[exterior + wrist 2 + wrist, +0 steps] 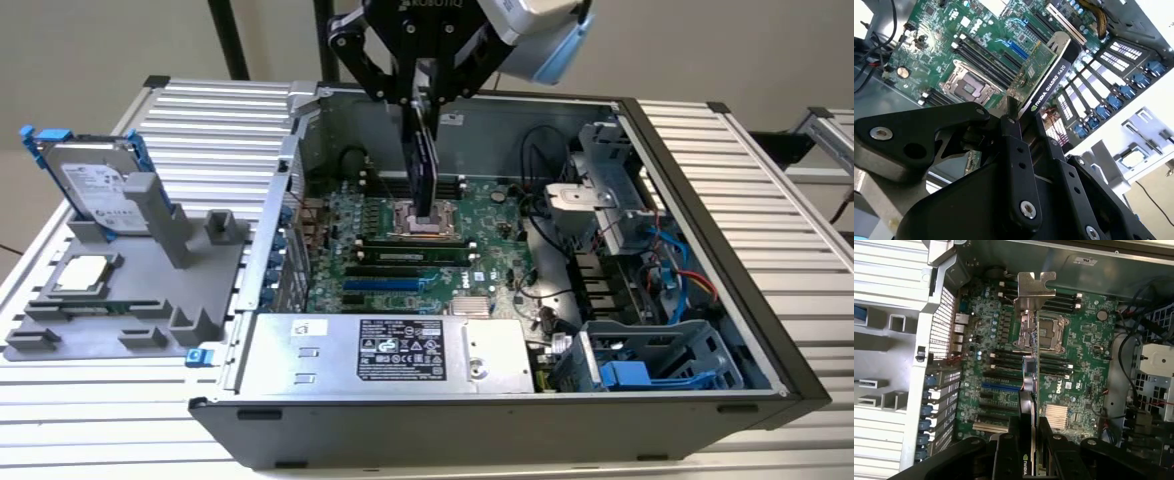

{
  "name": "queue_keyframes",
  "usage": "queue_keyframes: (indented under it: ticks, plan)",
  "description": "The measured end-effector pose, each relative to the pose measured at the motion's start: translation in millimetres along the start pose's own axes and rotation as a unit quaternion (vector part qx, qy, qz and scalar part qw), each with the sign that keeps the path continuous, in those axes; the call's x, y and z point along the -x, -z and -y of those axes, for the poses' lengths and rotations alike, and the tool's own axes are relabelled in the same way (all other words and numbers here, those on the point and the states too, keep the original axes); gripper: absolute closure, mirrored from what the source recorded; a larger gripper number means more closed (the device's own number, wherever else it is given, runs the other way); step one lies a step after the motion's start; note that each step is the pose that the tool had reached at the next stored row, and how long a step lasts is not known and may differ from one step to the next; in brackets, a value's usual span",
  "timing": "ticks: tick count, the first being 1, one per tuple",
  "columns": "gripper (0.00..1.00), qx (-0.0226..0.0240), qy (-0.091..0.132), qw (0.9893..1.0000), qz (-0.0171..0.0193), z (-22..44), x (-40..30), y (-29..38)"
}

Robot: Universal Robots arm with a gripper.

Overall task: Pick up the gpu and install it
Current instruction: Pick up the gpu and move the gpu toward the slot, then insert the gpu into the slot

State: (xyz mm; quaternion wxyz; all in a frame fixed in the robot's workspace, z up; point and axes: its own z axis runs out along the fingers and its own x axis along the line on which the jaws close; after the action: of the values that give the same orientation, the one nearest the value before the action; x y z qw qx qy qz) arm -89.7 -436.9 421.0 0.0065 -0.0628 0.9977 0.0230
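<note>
My gripper (424,95) is shut on the gpu (424,170), which hangs edge-down over the green motherboard (400,255) inside the open computer case (694,230). In the exterior view the card's lower end is above the processor socket (430,225). The second wrist view shows the gpu (1046,75) with its green board on one face and black shroud on the other, clamped between my black fingers (1015,135). Seen edge-on in the first wrist view, the gpu (1029,385) ends in its silver bracket (1031,290), with my gripper (1030,445) closed around it. The card is clear of the expansion slots (1001,387).
A grey power supply (387,350) fills the case's near side. Drive cages and cables (627,250) crowd the exterior view's right. Outside the case, at the exterior view's left, a grey fixture (120,290) holds a silver hard drive (100,185) with blue tabs.
</note>
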Motion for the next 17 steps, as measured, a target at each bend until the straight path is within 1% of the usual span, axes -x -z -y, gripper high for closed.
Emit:
queue_keyframes:
  ticks: [17]
  plan:
    - [1.00,0.0004,0.028,0.9996,-0.0013,0.8,6.2,0.0]
